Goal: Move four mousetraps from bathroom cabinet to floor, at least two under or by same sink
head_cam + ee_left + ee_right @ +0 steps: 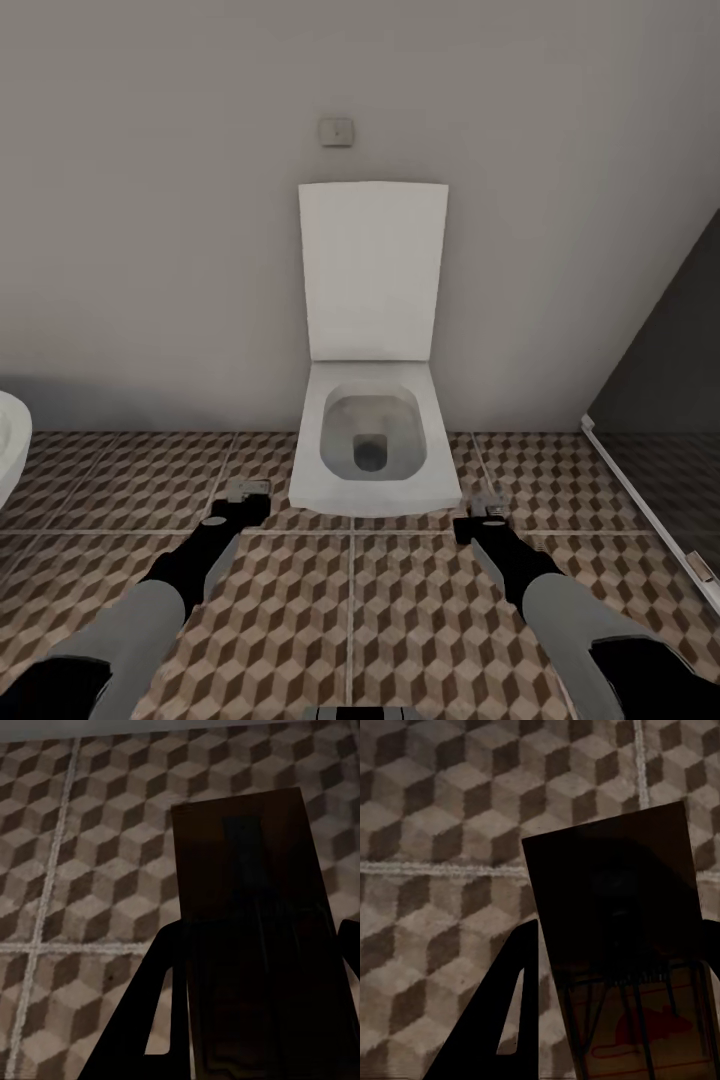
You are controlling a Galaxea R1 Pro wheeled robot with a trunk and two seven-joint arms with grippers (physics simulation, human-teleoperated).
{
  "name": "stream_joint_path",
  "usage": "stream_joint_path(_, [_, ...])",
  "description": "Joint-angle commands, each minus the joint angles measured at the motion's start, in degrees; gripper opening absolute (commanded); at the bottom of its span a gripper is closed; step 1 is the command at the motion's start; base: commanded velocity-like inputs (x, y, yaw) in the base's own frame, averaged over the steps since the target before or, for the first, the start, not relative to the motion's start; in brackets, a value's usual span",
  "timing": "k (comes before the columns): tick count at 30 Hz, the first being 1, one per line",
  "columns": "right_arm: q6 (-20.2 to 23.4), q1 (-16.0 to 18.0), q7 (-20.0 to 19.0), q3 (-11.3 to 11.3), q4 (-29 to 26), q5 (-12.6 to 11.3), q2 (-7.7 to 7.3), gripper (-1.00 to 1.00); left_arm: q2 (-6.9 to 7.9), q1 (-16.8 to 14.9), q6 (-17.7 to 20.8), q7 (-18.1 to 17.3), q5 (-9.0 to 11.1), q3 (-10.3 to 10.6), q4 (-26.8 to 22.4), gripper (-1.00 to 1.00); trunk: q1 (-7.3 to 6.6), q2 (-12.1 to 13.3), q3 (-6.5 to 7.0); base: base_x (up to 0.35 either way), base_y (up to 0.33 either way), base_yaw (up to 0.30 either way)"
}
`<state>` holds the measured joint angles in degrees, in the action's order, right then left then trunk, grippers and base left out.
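Observation:
In the left wrist view a flat dark-brown mousetrap (247,870) sits between the two dark fingers of my left gripper (255,937), held above the cube-patterned bathroom floor (90,855). A second mousetrap (611,870), with a red mouse print and wire on its near part, is clamped in my right gripper (619,937) over the same tiles (442,832). From the head camera, my left gripper (245,492) and right gripper (487,508) hang low over the floor (350,620), one on each side of the toilet's front. Only the edge of the sink shows, and the cabinet is out of view.
A white toilet (372,440) with its lid raised stands straight ahead against the grey wall. A rounded white fixture edge (10,450) shows at the far left. A dark glass shower panel (660,380) with a white threshold (650,515) closes off the right.

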<state>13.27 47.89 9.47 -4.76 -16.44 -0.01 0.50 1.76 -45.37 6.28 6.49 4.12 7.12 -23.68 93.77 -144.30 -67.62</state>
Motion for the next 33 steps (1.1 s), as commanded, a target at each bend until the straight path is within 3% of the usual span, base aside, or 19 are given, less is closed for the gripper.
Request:
stream_joint_path(1, [-1.4,0.0,0.1,-0.4,1.8,-0.2,-0.09,-1.0,-0.07,-1.3,-0.9,0.5,0.3,0.5,2.7,-1.0,-0.01,0.0,-0.05,0.0,0.0,0.0])
stream_joint_path(4, [-4.3,0.0,0.1,-0.5,4.8,-0.2,-0.26,-1.0,-0.27,-3.0,-3.2,0.4,0.2,0.5,6.8,-1.0,-0.01,0.0,-0.05,0.0,0.0,0.0])
stream_joint_path(9, [-6.3,0.0,0.1,-0.5,6.6,-0.2,-0.46,-1.0,-0.41,-3.9,-4.8,0.3,0.0,0.4,9.0,-1.0,-0.01,0.0,-0.05,0.0,0.0,0.0])
stream_joint_path(21, [-6.8,0.0,0.1,-0.4,7.2,-0.3,-0.58,-1.0,-0.78,-4.2,-5.2,0.9,-0.6,0.4,9.7,-1.0,-0.01,0.0,-0.05,0.0,0.0,0.0])
stream_joint_path(28, [-6.8,0.0,0.1,-0.4,7.2,-0.3,-0.51,-1.0,-2.42,-4.2,-5.2,1.5,-0.2,0.4,10.3,-1.0,-0.01,0.0,-0.05,0.0,0.0,0.0])
stream_joint_path(33, [-6.8,0.0,0.1,-0.4,7.1,-0.3,-0.5,-1.0,-2.8,-4.2,-5.2,1.6,0.0,0.3,10.5,-1.0,-0.01,0.0,-0.05,0.0,0.0,0.0])
